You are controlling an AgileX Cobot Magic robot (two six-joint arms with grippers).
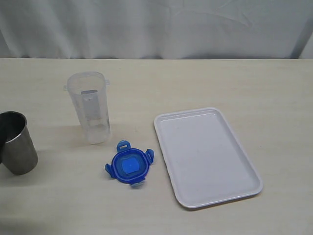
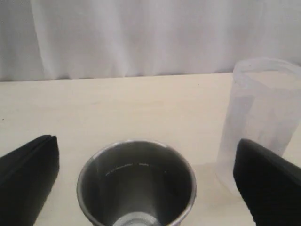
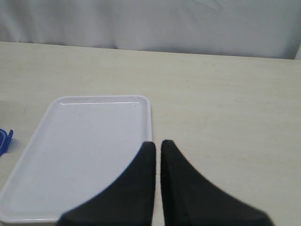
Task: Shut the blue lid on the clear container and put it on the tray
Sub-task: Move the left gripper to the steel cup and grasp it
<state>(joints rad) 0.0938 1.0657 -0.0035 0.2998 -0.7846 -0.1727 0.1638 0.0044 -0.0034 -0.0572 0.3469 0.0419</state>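
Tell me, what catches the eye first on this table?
The bright blue lid lies flat mid-table, close to the foot of the tall clear container but not touching it. On the right of the exterior view lies a wide white tray; a grey steel cup stands at the far left.

Blue lid [image 1: 128, 166] off upright clear container [image 1: 90, 108]

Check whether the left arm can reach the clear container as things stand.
Probably yes: the left pincer is open and the clear container stands unblocked nearby, though the steel cup sits directly ahead.
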